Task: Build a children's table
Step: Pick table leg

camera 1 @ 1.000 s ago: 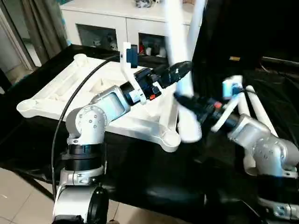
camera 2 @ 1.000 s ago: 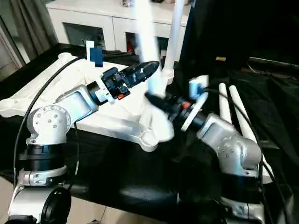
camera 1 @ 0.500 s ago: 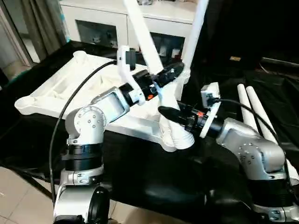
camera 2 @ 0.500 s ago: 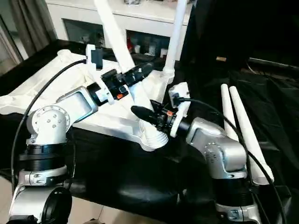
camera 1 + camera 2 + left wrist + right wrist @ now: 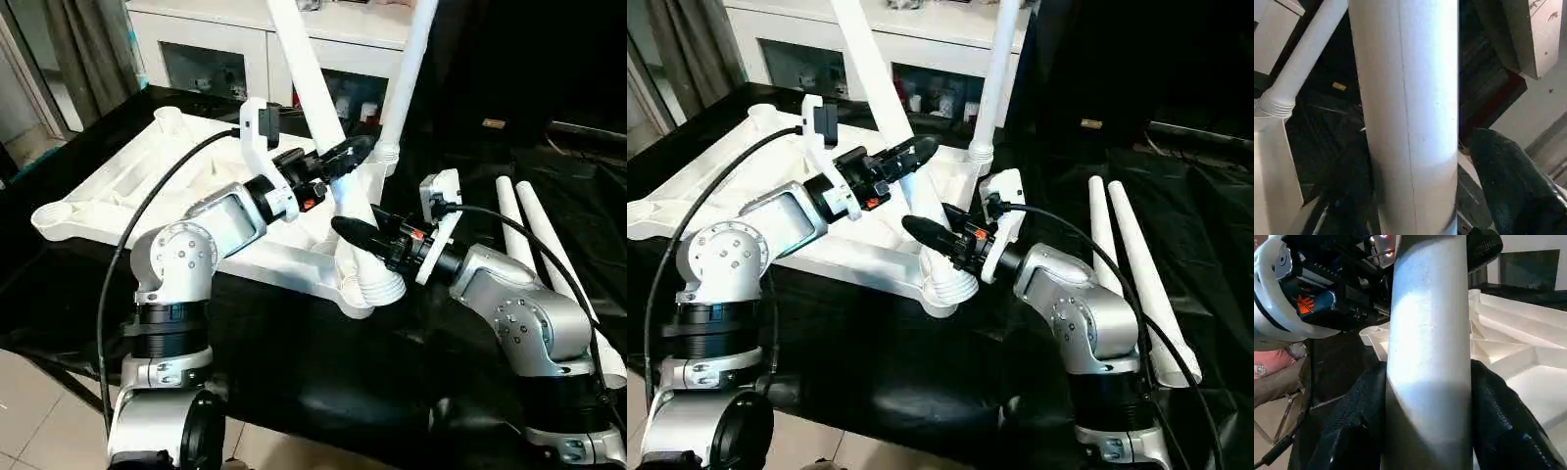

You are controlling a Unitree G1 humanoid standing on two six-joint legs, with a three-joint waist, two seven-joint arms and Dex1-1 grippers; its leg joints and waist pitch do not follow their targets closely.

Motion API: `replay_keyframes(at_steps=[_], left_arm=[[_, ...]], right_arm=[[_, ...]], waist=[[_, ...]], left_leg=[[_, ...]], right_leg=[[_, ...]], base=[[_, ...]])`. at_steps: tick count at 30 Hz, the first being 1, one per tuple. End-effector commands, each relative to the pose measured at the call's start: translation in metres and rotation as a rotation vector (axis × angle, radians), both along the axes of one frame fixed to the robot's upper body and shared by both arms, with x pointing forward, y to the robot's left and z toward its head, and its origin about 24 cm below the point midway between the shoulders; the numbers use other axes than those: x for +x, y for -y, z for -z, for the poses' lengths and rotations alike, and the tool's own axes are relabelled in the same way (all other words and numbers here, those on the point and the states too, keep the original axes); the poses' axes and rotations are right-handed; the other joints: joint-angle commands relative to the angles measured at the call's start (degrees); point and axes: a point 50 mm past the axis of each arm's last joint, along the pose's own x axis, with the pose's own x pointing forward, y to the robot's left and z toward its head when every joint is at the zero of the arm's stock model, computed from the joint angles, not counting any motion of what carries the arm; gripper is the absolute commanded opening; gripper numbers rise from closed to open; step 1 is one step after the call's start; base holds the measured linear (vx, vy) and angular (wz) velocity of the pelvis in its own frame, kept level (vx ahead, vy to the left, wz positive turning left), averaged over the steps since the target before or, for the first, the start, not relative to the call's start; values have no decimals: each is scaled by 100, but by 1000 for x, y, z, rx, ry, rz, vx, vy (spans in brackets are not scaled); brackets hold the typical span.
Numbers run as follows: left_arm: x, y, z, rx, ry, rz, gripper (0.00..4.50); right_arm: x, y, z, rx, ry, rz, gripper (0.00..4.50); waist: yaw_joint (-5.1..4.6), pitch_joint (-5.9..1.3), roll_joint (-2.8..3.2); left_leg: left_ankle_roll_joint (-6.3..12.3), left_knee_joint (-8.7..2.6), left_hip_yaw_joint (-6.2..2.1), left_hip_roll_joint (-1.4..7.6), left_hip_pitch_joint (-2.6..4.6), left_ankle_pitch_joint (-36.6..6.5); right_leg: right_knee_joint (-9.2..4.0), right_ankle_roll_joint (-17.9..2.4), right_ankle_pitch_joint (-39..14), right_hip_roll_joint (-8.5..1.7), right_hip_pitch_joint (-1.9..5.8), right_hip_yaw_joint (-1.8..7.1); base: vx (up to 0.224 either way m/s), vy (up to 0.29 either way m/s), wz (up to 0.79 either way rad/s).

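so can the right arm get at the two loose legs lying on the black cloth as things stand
Probably not right away: the right gripper is clamped on the tilted leg at the tabletop corner. The two loose legs lie just beside that arm with nothing over them, so once it lets go they look reachable.

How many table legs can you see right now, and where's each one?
4. One upright leg in the tabletop's far corner; one tilted leg at the near corner, between both grippers' fingers; two loose legs lying right of it.

Black-draped table [image 5: 294, 343]: tabletop [image 5: 118, 186], seemingly two loose legs [image 5: 534, 225].
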Motion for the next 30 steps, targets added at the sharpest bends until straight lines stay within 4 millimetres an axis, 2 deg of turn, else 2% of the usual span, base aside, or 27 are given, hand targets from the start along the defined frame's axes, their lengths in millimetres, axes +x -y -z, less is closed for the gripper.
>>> replay_keyframes(at_steps=[1,2,7,9,12,14,18,23,30], left_arm=[[-4,7,2,22,0,42,280],[-4,7,2,24,1,45,250],[-2,7,1,29,10,51,211],[-2,6,1,32,14,52,197],[-1,5,0,85,47,67,190],[-1,4,-1,118,77,89,185],[-2,3,-4,142,113,136,184],[-10,-4,-14,179,217,305,184],[-13,-4,-19,180,247,364,184]], right_arm=[[3,0,-2,-12,14,20,187],[3,0,-2,-13,15,20,187],[5,1,-2,-28,25,40,187],[5,1,-2,-17,14,35,257],[3,1,-3,-24,-3,-9,264],[3,4,-3,-46,-14,-18,298],[2,9,-4,-69,-38,-60,302],[-8,20,-10,-69,-159,-263,302],[-13,22,-7,-113,-200,-344,302]], waist=[[7,-437,-33],[8,-441,-24],[4,-441,3],[1,-446,2],[8,-451,21],[8,-449,26],[12,-456,34],[21,-444,20],[31,-450,16]], left_leg=[[104,-350,-13,125,31,-541],[98,-349,-16,126,33,-539],[60,-349,-16,124,41,-575],[68,-346,-16,120,38,-574],[65,-349,-21,120,45,-571],[63,-352,-23,125,52,-552],[32,-348,-24,120,54,-571],[87,-346,-20,115,60,-634],[9,-335,-15,133,56,-624]], right_leg=[[-412,-1020,-649,-359,354,224],[-408,-1021,-648,-360,357,223],[-407,-1039,-626,-356,354,226],[-407,-1057,-580,-353,358,225],[-400,-1074,-530,-350,363,225],[-395,-1055,-501,-342,360,224],[-383,-1096,-424,-342,377,225],[-388,-1148,-556,-341,389,225],[-382,-1228,-606,-370,382,226]], base=[[0,0,0],[0,0,0],[0,0,0],[0,0,0],[0,0,0],[0,0,0],[0,0,0],[0,0,0],[0,0,0]])
